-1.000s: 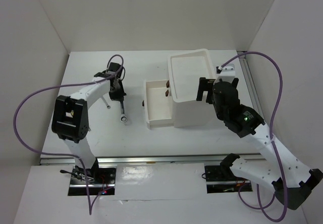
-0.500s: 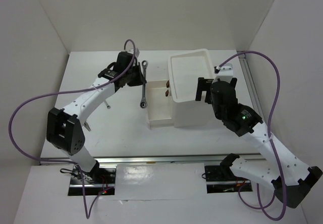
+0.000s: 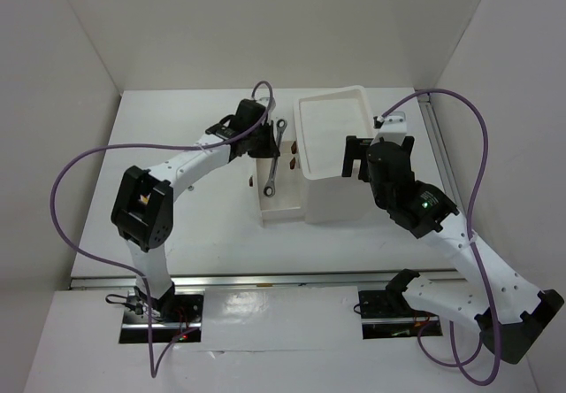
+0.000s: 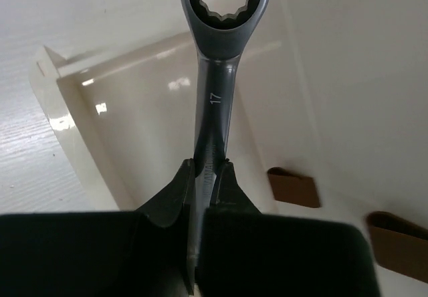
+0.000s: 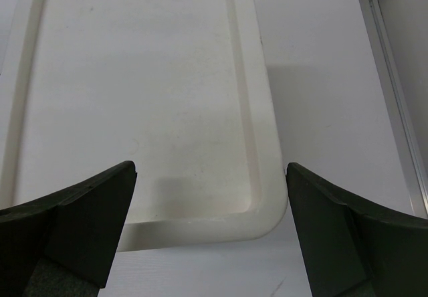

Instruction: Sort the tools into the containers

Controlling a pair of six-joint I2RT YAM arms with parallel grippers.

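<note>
A silver wrench (image 3: 275,159) hangs over the pulled-out drawer (image 3: 285,205) of the white container unit (image 3: 334,185), with my left gripper (image 3: 263,144) shut on its shank. In the left wrist view the wrench (image 4: 218,76) points away from the gripper (image 4: 208,174), its ring end over the drawer's far wall, and the drawer floor (image 4: 137,133) lies below. Three dark red-brown handles (image 4: 293,186) show on the drawer fronts. My right gripper (image 3: 356,157) is open at the unit's right side. In the right wrist view its fingers (image 5: 83,213) stand wide above the near rim of the top tray (image 5: 134,89), holding nothing.
The walls of the white enclosure stand close behind and on both sides of the table. A metal rail (image 3: 445,158) runs along the table's right edge, also in the right wrist view (image 5: 391,89). Purple cables loop off both arms.
My left gripper has lifted the wrench off the left of the table and carried it right, over the open drawer. The right arm has barely moved.
</note>
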